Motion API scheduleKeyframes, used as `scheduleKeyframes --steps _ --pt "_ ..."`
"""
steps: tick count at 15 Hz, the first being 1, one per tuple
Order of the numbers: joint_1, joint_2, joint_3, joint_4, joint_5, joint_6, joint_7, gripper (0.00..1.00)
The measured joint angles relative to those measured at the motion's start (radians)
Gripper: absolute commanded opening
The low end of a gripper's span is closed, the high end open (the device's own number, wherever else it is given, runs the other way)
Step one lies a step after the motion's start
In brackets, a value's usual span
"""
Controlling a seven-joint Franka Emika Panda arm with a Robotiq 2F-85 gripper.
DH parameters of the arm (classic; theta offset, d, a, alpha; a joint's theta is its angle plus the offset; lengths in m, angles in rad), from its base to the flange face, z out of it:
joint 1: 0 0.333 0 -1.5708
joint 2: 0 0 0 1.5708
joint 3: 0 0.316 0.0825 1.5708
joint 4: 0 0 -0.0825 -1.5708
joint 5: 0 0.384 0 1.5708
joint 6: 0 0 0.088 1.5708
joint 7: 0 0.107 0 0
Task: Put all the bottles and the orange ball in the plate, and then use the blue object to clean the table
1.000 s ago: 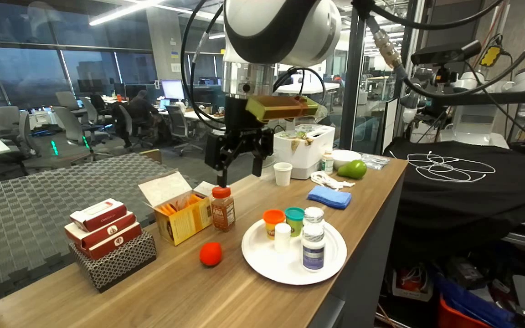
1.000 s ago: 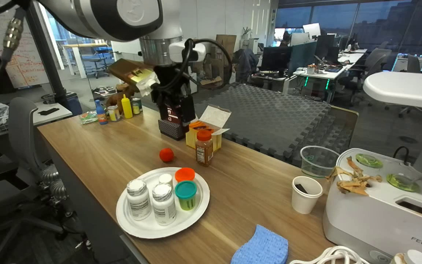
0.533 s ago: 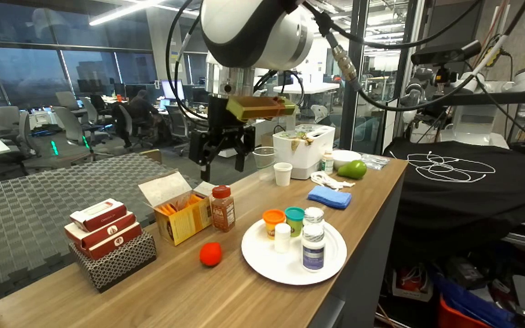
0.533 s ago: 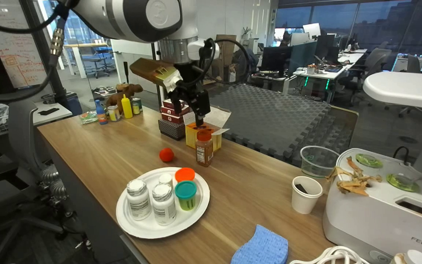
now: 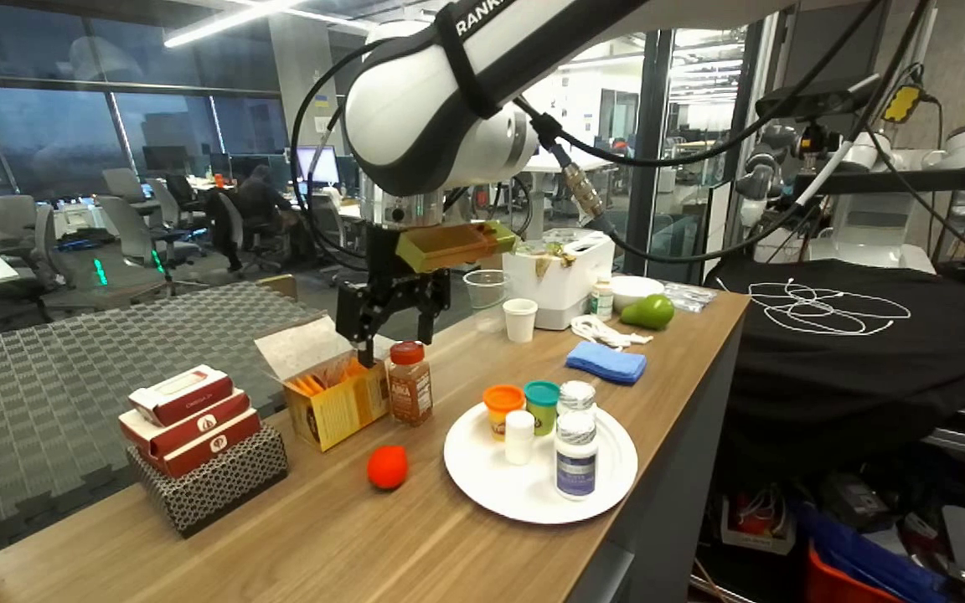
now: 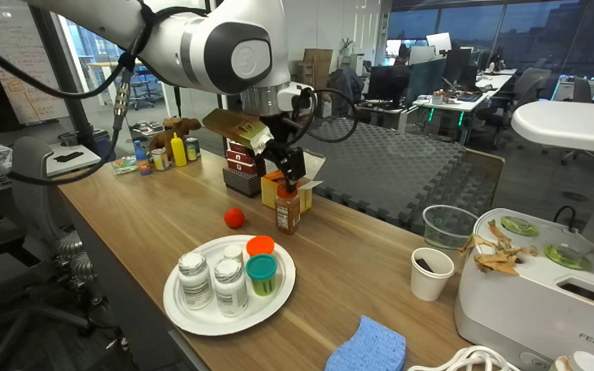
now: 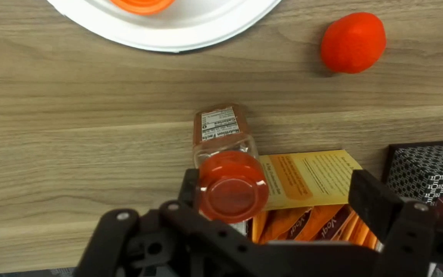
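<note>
Bottles (image 6: 195, 282): 3 on plate (image 6: 266, 310) | red-capped bottle (image 5: 410, 395): 1 on table (image 5: 315, 536) | tubs (image 6: 262, 278): 2 on plate | ball (image 5: 387, 467): 1 | gripper (image 7: 273, 182): spread

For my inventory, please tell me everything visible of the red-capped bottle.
The bottle looks like clear plastic, mostly filled with something reddish-brown. Its red cap is on; a white Nutrition Facts label shows on one side. It stands upright on the table beside the open yellow box; whether the open jaws or the box touch it is unclear.
</note>
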Motion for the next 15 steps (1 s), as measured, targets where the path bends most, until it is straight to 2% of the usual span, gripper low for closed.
scheduleKeyframes --steps 8,15 --pt "0.000 0.057 -0.039 0.096 -0.039 0.000 0.000 1.00" --pt "-0.001 0.063 -0.051 0.103 -0.042 -0.011 -0.010 1.00"
